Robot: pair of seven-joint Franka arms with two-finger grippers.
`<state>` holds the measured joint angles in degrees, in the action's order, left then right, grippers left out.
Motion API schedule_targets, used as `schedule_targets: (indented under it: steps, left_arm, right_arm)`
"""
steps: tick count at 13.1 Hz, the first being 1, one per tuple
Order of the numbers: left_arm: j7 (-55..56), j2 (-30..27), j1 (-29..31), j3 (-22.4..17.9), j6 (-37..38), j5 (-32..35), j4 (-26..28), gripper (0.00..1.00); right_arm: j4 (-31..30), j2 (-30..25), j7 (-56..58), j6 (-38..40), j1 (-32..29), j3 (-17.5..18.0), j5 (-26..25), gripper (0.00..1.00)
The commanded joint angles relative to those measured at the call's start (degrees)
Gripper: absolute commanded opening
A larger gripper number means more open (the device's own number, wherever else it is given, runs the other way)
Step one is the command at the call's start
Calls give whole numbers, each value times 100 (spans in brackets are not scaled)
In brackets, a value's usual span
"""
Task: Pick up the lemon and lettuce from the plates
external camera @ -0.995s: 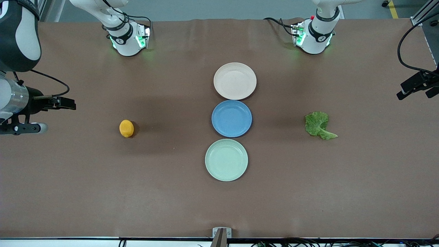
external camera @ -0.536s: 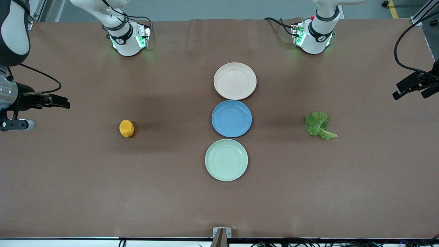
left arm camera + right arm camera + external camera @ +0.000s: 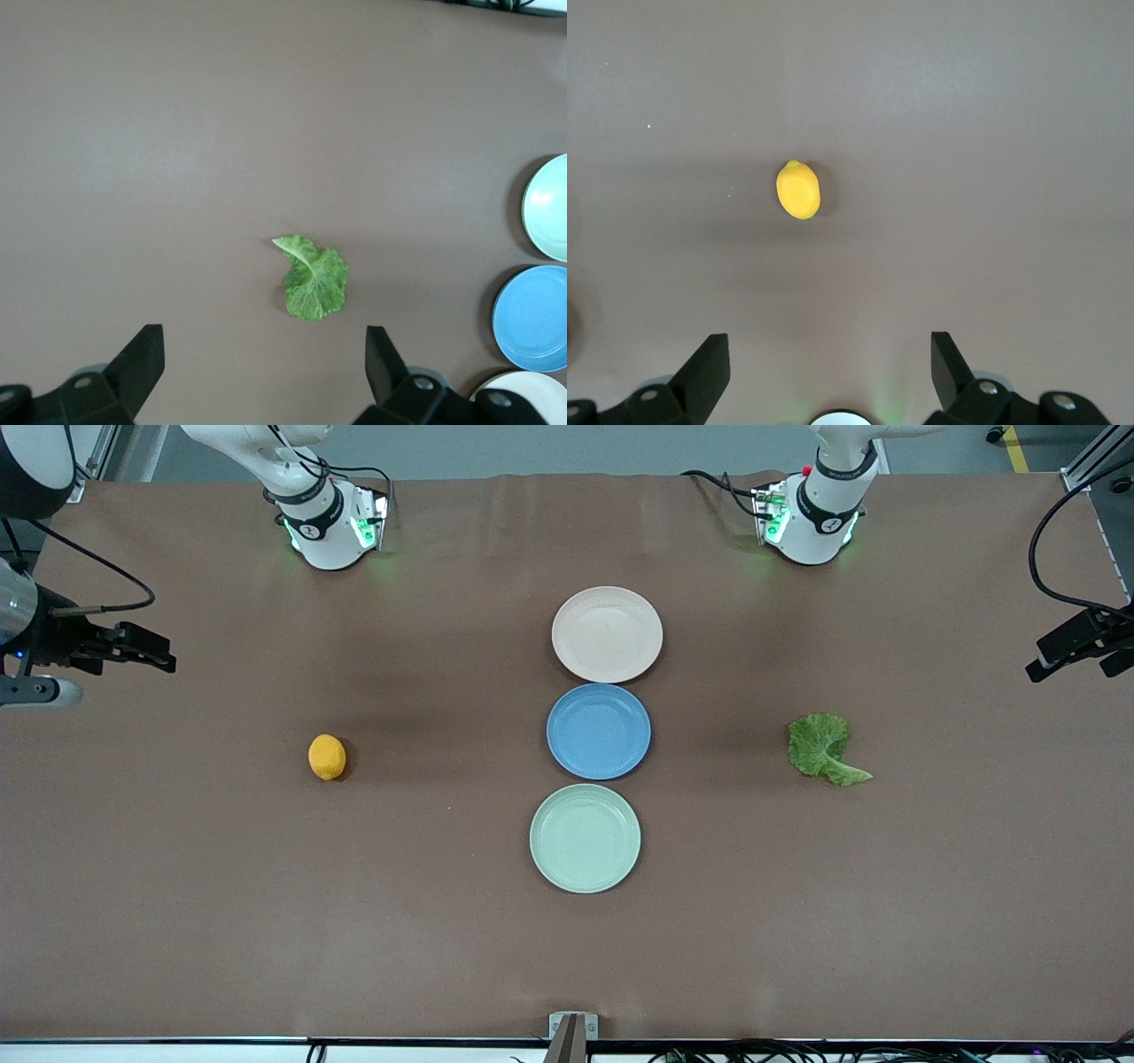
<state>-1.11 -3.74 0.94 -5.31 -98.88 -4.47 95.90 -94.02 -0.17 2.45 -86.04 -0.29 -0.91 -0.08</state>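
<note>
The lemon (image 3: 327, 756) lies on the bare brown table toward the right arm's end, not on a plate. The lettuce (image 3: 824, 748) lies on the table toward the left arm's end. The beige plate (image 3: 607, 634) and the mint plate (image 3: 585, 838) are both empty. My right gripper (image 3: 829, 340) hangs open high above the table with the lemon (image 3: 798, 189) well below it. My left gripper (image 3: 264, 334) is open too, high over the table by the lettuce (image 3: 312, 279). Nothing sits between either pair of fingers.
An empty blue plate (image 3: 599, 731) sits between the beige and mint plates in a row down the table's middle. Both arm bases (image 3: 328, 522) (image 3: 811, 518) stand at the table's edge farthest from the front camera. Each arm's wrist (image 3: 35, 646) (image 3: 1076, 642) shows at an end of the table.
The right arm's hand has drifted outward and toward the bases' edge of the table. The left hand has barely shifted. Lemon, lettuce and plates have not moved.
</note>
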Motion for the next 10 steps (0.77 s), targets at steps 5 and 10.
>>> schedule_targets:
  steps: [5, 10]
  left_arm:
    - [778, -4, -41, 152, 1222, 279, -546, 100]
    - [360, 13, -24, 215, 1144, 464, -555, 100]
  right_arm:
    - [-363, -511, 54, -238, -67, 56, 157, 100]
    - [-354, -519, 54, -422, -58, 56, 166, 100]
